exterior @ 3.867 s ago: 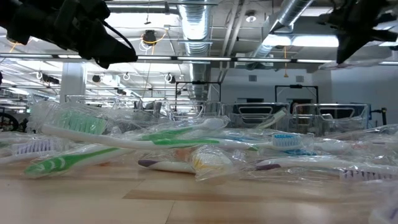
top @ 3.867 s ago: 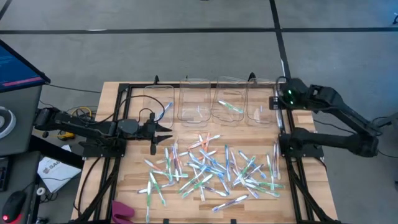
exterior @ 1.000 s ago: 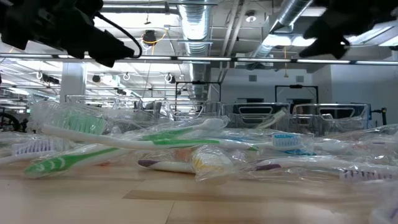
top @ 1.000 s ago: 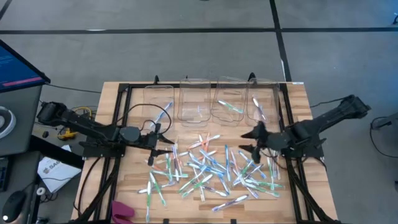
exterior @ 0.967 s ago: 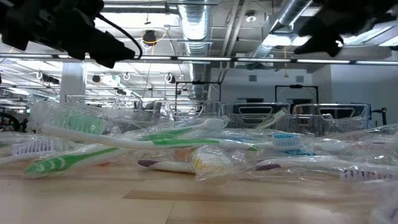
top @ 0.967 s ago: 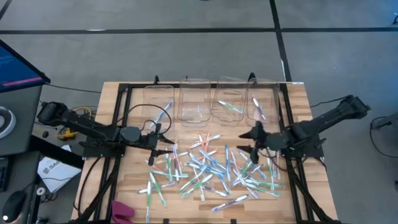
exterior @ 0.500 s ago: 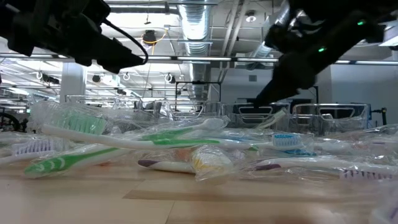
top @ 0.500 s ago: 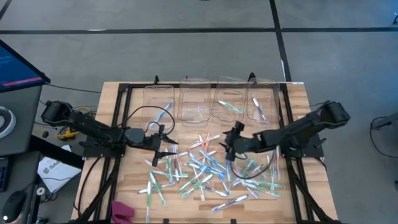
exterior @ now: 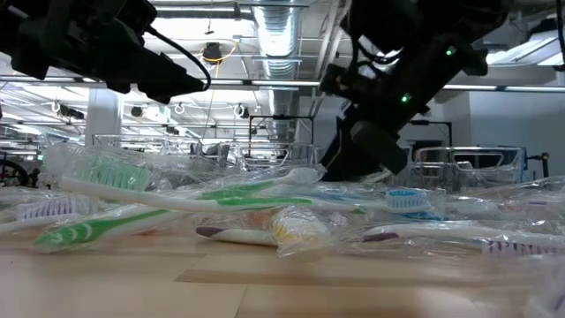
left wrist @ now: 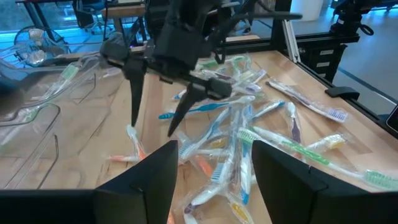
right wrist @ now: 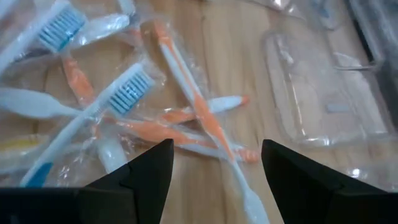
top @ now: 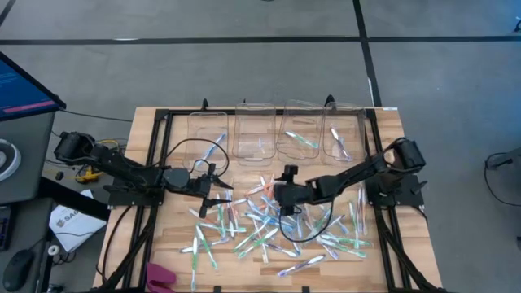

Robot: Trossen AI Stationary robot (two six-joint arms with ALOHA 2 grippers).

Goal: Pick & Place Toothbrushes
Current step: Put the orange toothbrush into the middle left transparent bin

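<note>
**Both arms over the toothbrush pile, nothing gripped**

While the toothbrushes (top: pixel 277 224) lie scattered in clear wrappers across the middle of the wooden surface (top: pixel 146 130), both arms reach in over the heap. Right gripper (top: pixel 286 194) sits over the pile's 12 o'clock edge, just above the centre of the surface in the high view, jaws apart, nothing between them. Its wrist view shows orange-handled toothbrushes (right wrist: pixel 186 118) and a blue-bristled one (right wrist: pixel 127 87) on the wood right under the dark fingers (right wrist: pixel 149 168), with a clear bin (right wrist: pixel 323 93) beyond. Left gripper (top: pixel 213 194) hangs at the pile's 9 o'clock side, jaws apart, empty; its fingers (left wrist: pixel 149 174) frame the heap and the right gripper (left wrist: pixel 155 106) farther off.

Four clear bins (top: pixel 277 130) stand in a row at 12 o'clock of the pile. A few toothbrushes already lie inside them: one in the leftmost bin (top: pixel 213 146), green one in the third (top: pixel 303 140). Low view: green-handled toothbrush (exterior: pixel 177 199) lies in front, right arm dark behind. A pink item (top: pixel 160 277) lies at the surface's 7 o'clock corner.
</note>
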